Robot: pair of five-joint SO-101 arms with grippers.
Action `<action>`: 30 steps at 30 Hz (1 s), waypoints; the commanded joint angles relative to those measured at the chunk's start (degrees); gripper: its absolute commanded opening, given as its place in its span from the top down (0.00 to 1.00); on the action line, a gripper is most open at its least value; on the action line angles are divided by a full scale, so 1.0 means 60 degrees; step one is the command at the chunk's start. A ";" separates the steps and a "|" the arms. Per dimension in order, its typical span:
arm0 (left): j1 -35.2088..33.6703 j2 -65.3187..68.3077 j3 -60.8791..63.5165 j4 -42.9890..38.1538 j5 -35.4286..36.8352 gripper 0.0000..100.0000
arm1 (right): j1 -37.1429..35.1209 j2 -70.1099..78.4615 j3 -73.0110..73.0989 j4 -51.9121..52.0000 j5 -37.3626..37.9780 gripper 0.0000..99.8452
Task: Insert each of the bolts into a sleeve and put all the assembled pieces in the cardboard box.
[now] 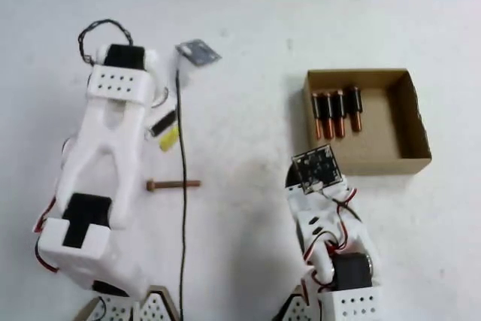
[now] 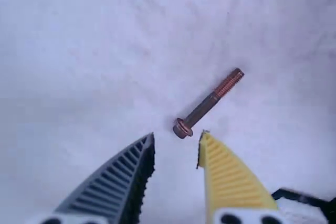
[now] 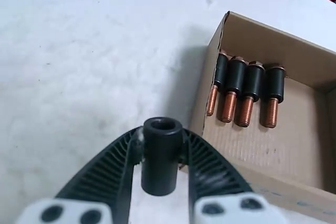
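A copper bolt [image 1: 173, 184] lies flat on the white table, beside the left arm. In the left wrist view the bolt [image 2: 207, 103] rests just beyond my left gripper [image 2: 176, 137], its head nearest the tips. That gripper [image 1: 165, 131] is open, with nothing between its grey and yellow fingers. My right gripper [image 3: 161, 135] is shut on a black sleeve [image 3: 160, 156], held upright with its bore showing, close to the near left corner of the cardboard box [image 3: 273, 40]. Inside the box [image 1: 417, 122], several assembled pieces [image 1: 336, 113] lie side by side along its left end.
A black cable [image 1: 182, 208] runs down the table just right of the left arm and crosses the bolt. A small grey plate [image 1: 198, 52] lies at the cable's far end. White tabletop stretches between the two arms.
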 commanded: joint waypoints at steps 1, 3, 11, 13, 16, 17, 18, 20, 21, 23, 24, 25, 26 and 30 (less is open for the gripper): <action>0.0095 -0.0476 -0.0557 0.0249 0.2212 0.83 | 0.0007 -0.0110 -0.0059 -0.0242 -0.0015 0.98; 0.0212 -0.0462 -0.0557 0.0264 0.3267 0.83 | 0.0007 -0.0110 -0.0059 -0.0242 -0.0015 0.98; 0.1267 -0.0491 -0.0645 0.0278 0.6081 0.83 | 0.0007 -0.0110 -0.0059 -0.0242 -0.0015 0.98; 0.1414 -0.0520 -0.0645 0.0278 0.6418 0.83 | 0.0007 -0.0110 -0.0059 -0.0242 -0.0015 0.98; 0.1458 -0.1077 -0.0645 0.0278 0.6608 0.83 | 0.0007 -0.0110 -0.0059 -0.0242 -0.0015 0.98; 0.1458 -0.1385 -0.0645 0.0278 0.6608 0.83 | 0.0007 -0.0110 -0.0059 -0.0242 -0.0015 0.98; 0.1458 -0.1751 -0.0586 0.0278 0.6608 0.83 | 0.0007 -0.0110 -0.0059 -0.0242 -0.0015 0.98; 0.1458 -0.2469 -0.0542 0.0278 0.6623 0.83 | 0.0007 -0.0110 -0.0059 -0.0242 -0.0015 0.98; 0.1458 -0.2806 -0.0542 0.0278 0.6623 0.83 | 0.0007 -0.0110 -0.0059 -0.0242 -0.0015 0.98; 0.1399 -0.3348 -0.0542 0.0278 0.6637 0.83 | 0.0007 -0.0110 -0.0059 -0.0242 -0.0015 0.98; 0.1385 -0.3553 -0.0454 0.0278 0.6637 0.83 | 0.0007 -0.0110 -0.0059 -0.0242 -0.0015 0.98; 0.1385 -0.3758 -0.0220 0.0278 0.6652 0.83 | 0.0007 -0.0110 -0.0059 -0.0242 -0.0015 0.98; 0.1429 -0.3919 0.0132 0.0264 0.6725 0.83 | 0.0007 -0.0110 -0.0059 -0.0242 -0.0015 0.98; 0.1385 -0.4418 0.1729 0.0176 0.7766 0.83 | 0.0007 -0.0110 -0.0059 -0.0242 -0.0015 0.98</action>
